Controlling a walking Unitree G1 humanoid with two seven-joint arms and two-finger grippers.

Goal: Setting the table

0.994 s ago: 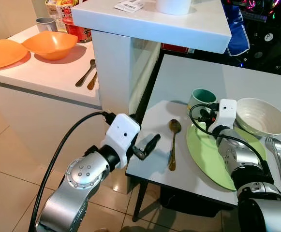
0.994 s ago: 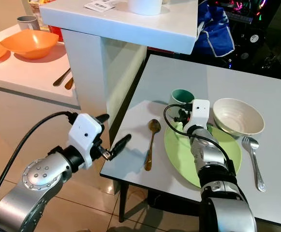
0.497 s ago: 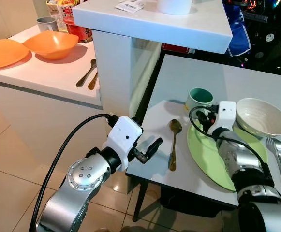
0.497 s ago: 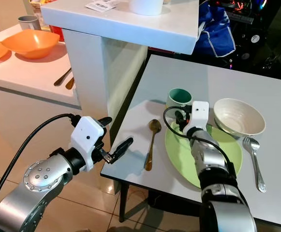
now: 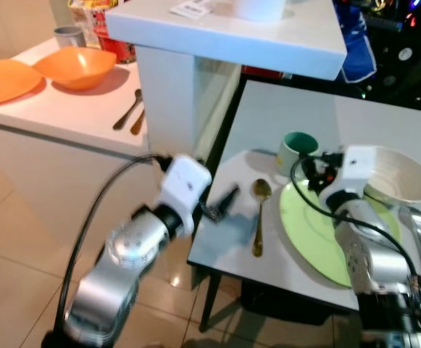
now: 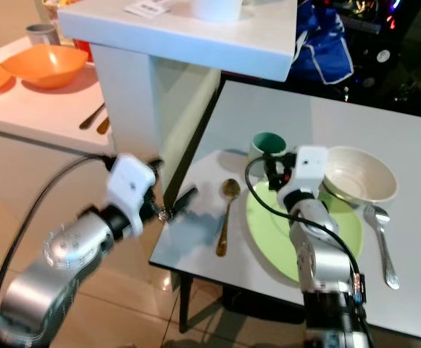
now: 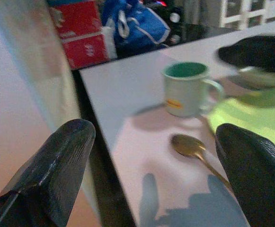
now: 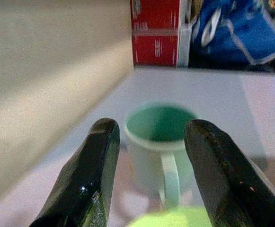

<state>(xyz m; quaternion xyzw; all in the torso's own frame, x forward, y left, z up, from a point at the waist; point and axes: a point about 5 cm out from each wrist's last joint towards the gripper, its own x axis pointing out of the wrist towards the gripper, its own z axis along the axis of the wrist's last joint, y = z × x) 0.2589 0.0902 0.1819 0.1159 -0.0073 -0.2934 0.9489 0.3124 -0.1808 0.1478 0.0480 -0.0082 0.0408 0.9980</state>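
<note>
With fingers spread and gripping nothing, the right claw (image 8: 151,175) is hovering over the green plate (image 5: 319,235) facing the teal-lined mug (image 5: 298,149), while the empty, parted left claw (image 5: 221,204) is hanging at the grey surface (image 5: 290,116) edge near the gold spoon (image 5: 259,217).

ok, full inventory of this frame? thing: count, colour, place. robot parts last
Round flat plate: 1, lime green, near edge of grey table.
Ceramic mug: 1, pale with teal inside, just beyond the plate.
Metal spoon: 1, gold, left of the plate.
Deep bowl: 1, cream, plate's far right.
Metal fork: 1, silver, right of the plate.
Plastic bowl: 1, orange, white side counter.
Flat plate: 1, orange, beside that bowl.
Cup: 1, grey, behind orange bowl.
Cutlery pieces: 2, one silver, one gold, counter.
Left gripper: fingers open, at table's near-left corner.
Right gripper: fingers open, either side of the mug.
</note>
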